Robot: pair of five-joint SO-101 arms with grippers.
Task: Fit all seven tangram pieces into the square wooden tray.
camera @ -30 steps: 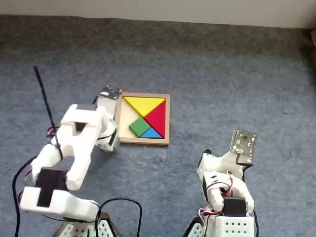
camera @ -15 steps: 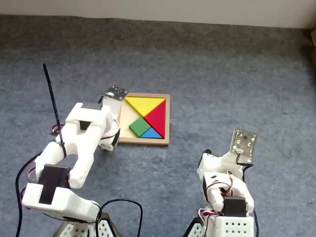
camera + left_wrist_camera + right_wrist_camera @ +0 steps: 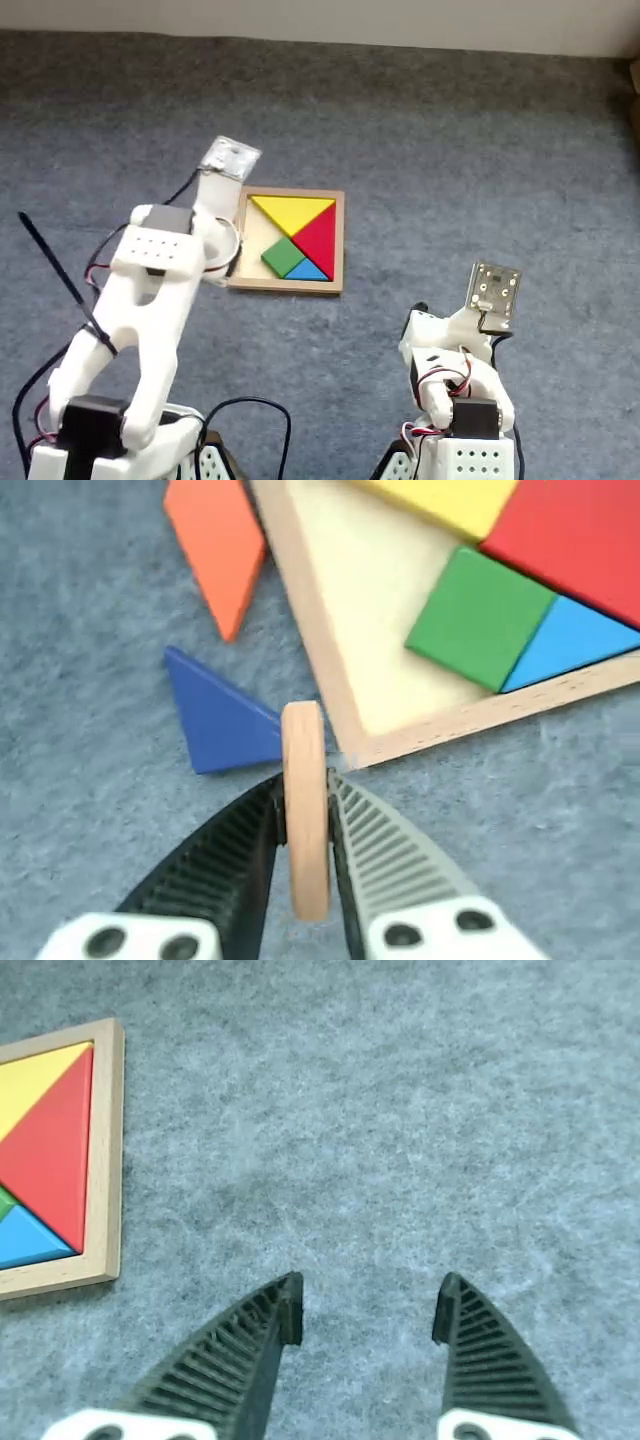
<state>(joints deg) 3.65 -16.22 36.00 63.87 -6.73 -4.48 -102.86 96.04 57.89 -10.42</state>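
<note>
Wooden tray (image 3: 340,240) is lying on the grey carpeted worktop (image 3: 450,150), part filled. My left hand (image 3: 305,790) is clamping a wood-coloured piece (image 3: 304,740) edge-on; my right hand (image 3: 365,1310) is hanging open.

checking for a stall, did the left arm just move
Yes. In the high view the left arm's wrist has shifted farther out, now at the wooden tray's left edge.

Grey-blue carpet (image 3: 470,140), pale wall (image 3: 400,20) along far edge
</note>
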